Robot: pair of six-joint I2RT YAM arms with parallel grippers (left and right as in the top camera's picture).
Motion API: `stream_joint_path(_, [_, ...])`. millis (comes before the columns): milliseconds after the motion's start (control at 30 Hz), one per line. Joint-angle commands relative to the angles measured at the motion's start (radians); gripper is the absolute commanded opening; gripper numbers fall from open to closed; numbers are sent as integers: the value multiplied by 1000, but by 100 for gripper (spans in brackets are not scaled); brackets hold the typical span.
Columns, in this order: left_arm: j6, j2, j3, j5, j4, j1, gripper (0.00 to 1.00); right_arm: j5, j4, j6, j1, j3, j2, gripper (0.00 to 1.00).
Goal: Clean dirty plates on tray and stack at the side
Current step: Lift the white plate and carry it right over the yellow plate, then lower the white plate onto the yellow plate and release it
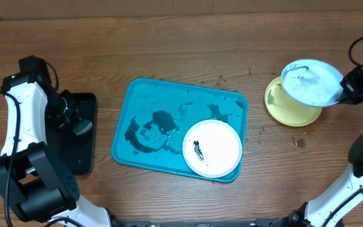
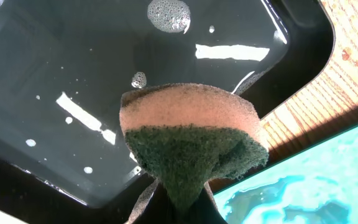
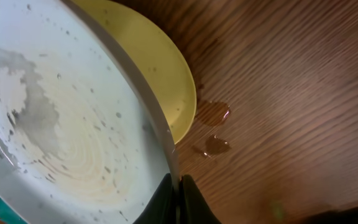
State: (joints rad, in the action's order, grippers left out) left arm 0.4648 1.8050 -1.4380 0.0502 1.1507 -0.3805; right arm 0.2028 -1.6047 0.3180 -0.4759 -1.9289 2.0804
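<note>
My right hand (image 3: 179, 196) is pinched shut on the rim of the blue plate (image 3: 61, 124). It holds the plate tilted above the yellow plate (image 3: 166, 68), which lies flat on the desk (image 3: 291, 74), well to the right of the tray (image 1: 137, 101).

The blue plate looks stiff and light, probably plastic. It is wet and streaked, so I judge it slippery, and a thin edge grip like this could let it swivel or slide out. The rim is the only place to take hold of it, and the grip should sit deep over the lip.

My right arm reaches in from the far right edge of the desk, wrist turned to keep the plate at a slant. My left hand (image 2: 176, 208) is closed on a soft, soaked sponge (image 2: 191, 137), hanging over the black tray (image 2: 104, 74) of water at the left. The white plate (image 1: 212, 149), smeared dark, lies in the tray's near right corner.
</note>
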Motion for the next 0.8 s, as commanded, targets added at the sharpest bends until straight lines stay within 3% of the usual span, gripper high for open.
stream_joint_path(0, [-17, 6, 5, 11, -2, -3, 4, -3, 74, 38, 23, 126, -17, 4])
stream_joint_path(133, [-16, 6, 5, 15, -3, -3, 4, 0, 164, 30, 59, 257, -17, 4])
stream_joint_path(333, [-16, 6, 5, 15, -3, -3, 4, -16, 182, 20, 118, 278, -17, 4])
stream_joint_path(600, [-16, 6, 5, 22, -1, -3, 4, -72, 175, 23, 133, 278, -24, 11])
stream_joint_path(767, [-16, 6, 5, 24, -2, -3, 4, -91, 171, 14, 133, 278, -66, 22])
